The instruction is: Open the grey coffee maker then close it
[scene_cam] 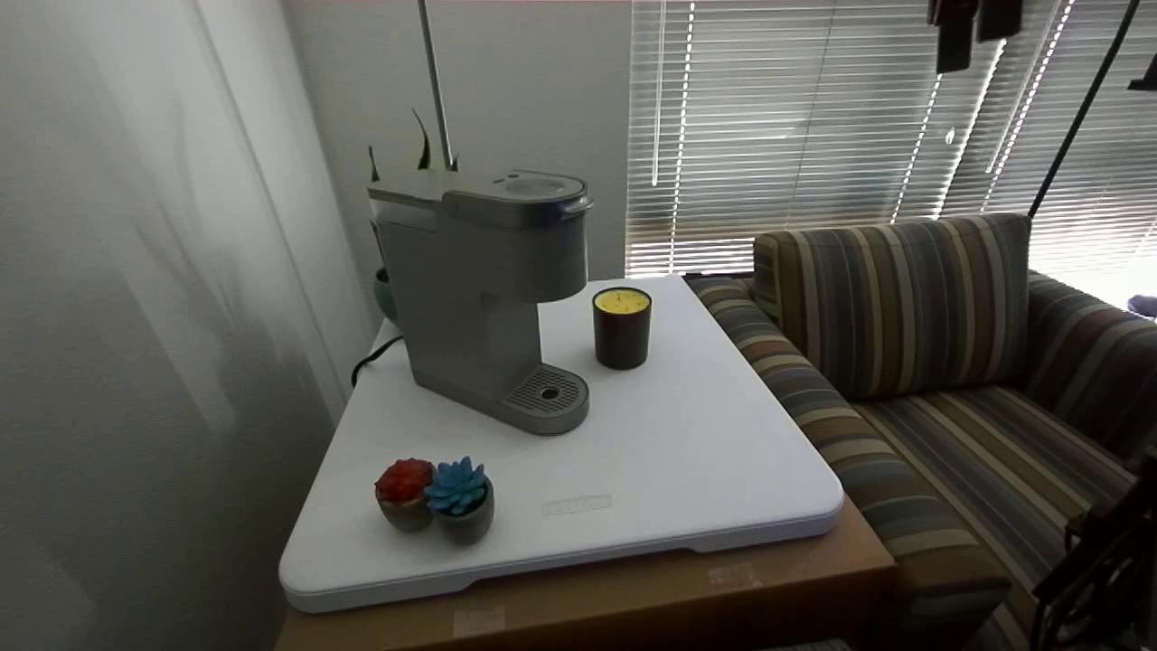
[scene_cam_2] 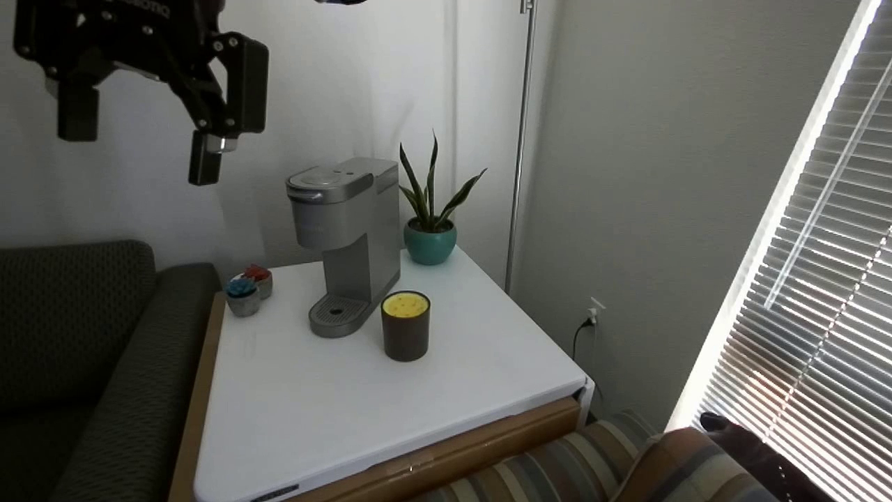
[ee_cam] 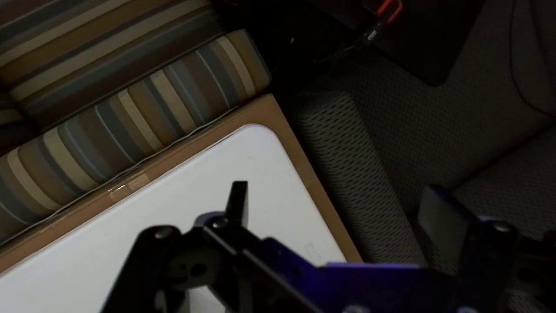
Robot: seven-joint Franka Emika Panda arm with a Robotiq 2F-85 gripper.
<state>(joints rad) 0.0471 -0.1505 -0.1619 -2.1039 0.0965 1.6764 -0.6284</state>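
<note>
The black jointed fingers (scene_cam_2: 78, 115) stand wide apart. In both exterior views the tall, boxy matte-grey plastic coffee maker (scene_cam_2: 352, 237) sits lower than the fingers and well apart from them, upright on the white rectangular surface (scene_cam_2: 313, 397), its rounded lid (scene_cam_2: 331, 183) down. Lower than the fingers too stands a dark, cylindrical, yellow-filled cup (scene_cam_2: 405, 336).

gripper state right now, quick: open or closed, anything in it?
Gripper: open, jaws wide apart, holding nothing; not touching the grey coffee maker.
</note>
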